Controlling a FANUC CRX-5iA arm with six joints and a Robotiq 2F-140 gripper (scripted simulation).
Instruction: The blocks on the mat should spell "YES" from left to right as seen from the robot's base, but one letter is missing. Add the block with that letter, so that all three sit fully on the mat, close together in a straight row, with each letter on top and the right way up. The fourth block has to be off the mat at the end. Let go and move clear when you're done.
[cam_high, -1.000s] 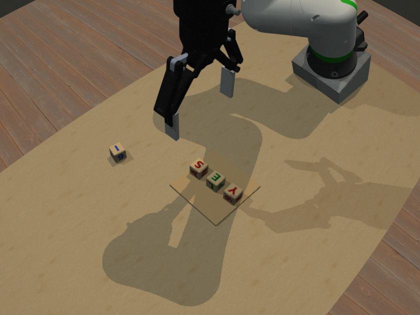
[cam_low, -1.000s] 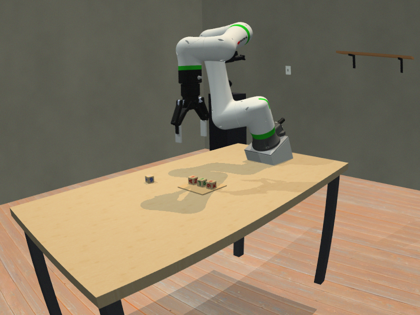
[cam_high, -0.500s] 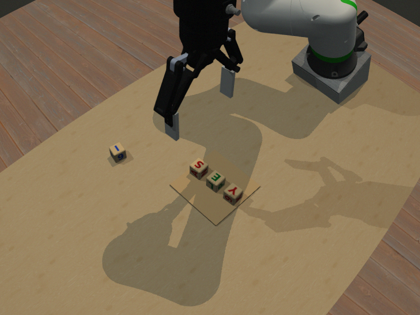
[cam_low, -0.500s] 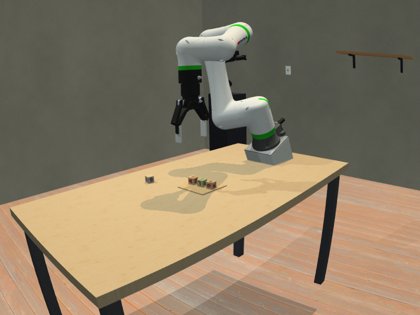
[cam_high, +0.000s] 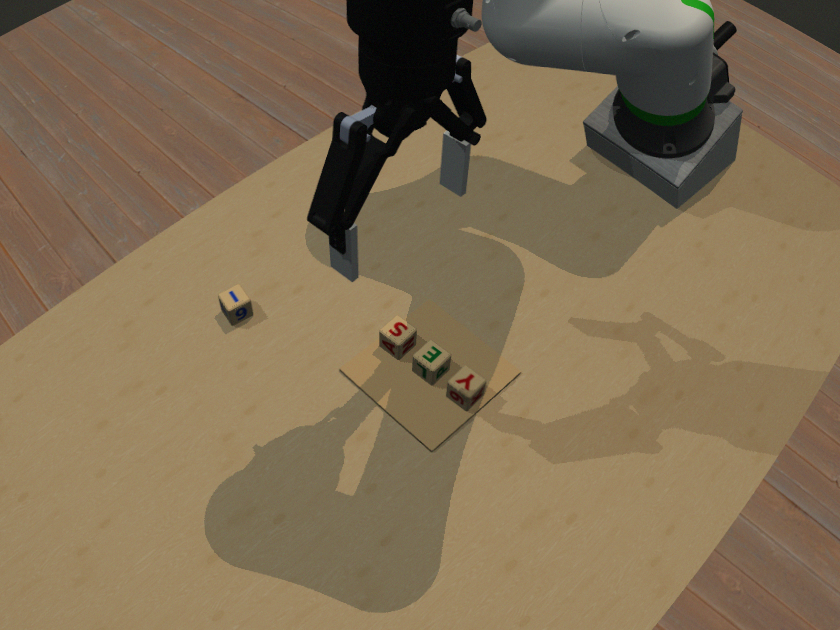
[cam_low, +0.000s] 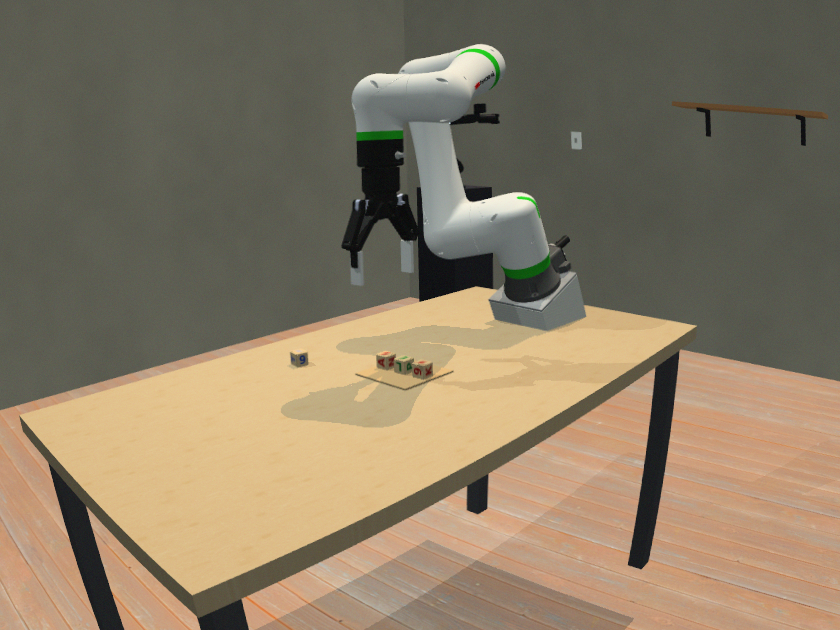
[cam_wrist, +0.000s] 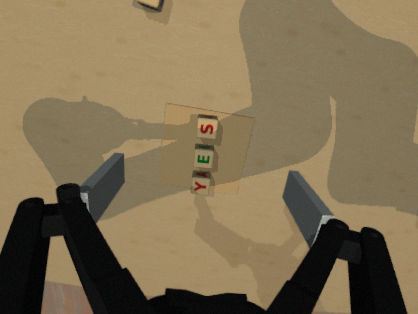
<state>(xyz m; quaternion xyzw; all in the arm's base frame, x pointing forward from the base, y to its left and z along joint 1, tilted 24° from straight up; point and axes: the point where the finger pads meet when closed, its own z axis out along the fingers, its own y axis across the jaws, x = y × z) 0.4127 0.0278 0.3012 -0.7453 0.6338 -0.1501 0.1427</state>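
On the light wooden table (cam_high: 610, 474), places are given from the thin square tan mat (cam_high: 413, 413). Well to the left of the mat in the top view, a small wooden cube with a blue "I" on top (cam_high: 235, 304) is seen standing alone on the table, off the mat, with a blue "6" on a side face. Above the table, between that cube and the mat and farther back, the black two-finger gripper (cam_high: 403, 210) is held high in the air; its fingers are spread to their widest and nothing is carried between them, the grey pads (cam_high: 453, 163) being well apart. On the mat itself three wooden cubes are lined up close together in a straight diagonal row: a wooden cube with a red "S" on top (cam_high: 397, 336) at the mat's left, a wooden cube with a green "E" on top (cam_high: 431, 361) in the middle, and a wooden cube with a red "Y" on top (cam_high: 466, 388) at the mat's right edge. Whether the "Y" cube lies wholly within the mat's border cannot be told. Right of the mat and at the back, the white arm with green rings (cam_high: 610, 33) is mounted on a grey block base (cam_high: 685, 183).
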